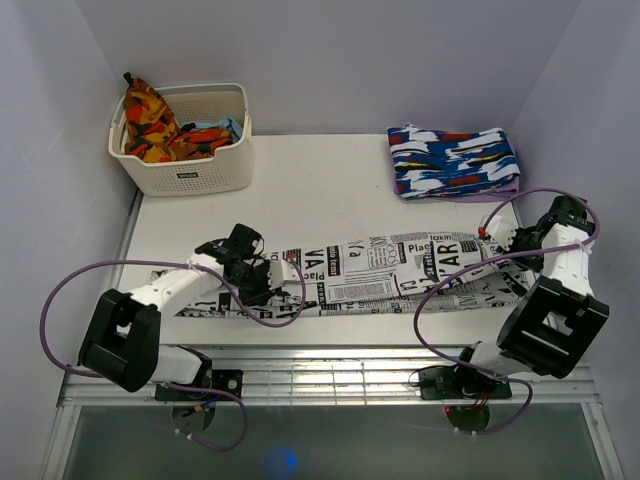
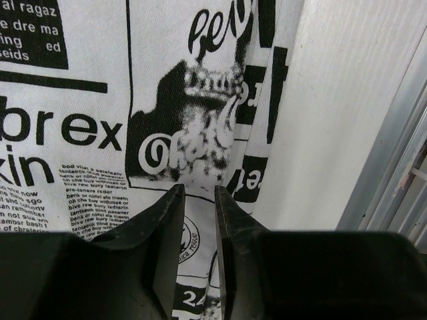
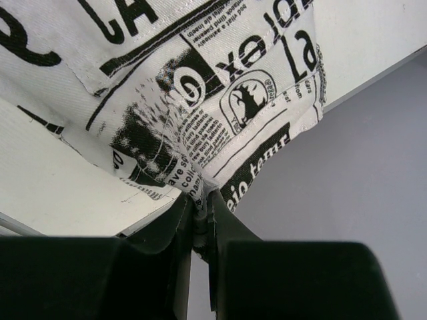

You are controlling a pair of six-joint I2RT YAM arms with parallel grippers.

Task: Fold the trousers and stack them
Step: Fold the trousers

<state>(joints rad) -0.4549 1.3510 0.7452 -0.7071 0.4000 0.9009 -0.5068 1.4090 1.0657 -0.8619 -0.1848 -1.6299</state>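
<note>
My left fingers (image 2: 168,217) stand slightly apart, holding nothing, just over the trousers (image 2: 87,133); my right fingers (image 3: 175,227) are pinched tight on their edge.

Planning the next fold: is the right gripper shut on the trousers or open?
Shut on the trousers: the wrist view shows the right gripper with fabric pinched between its closed jaws.
</note>
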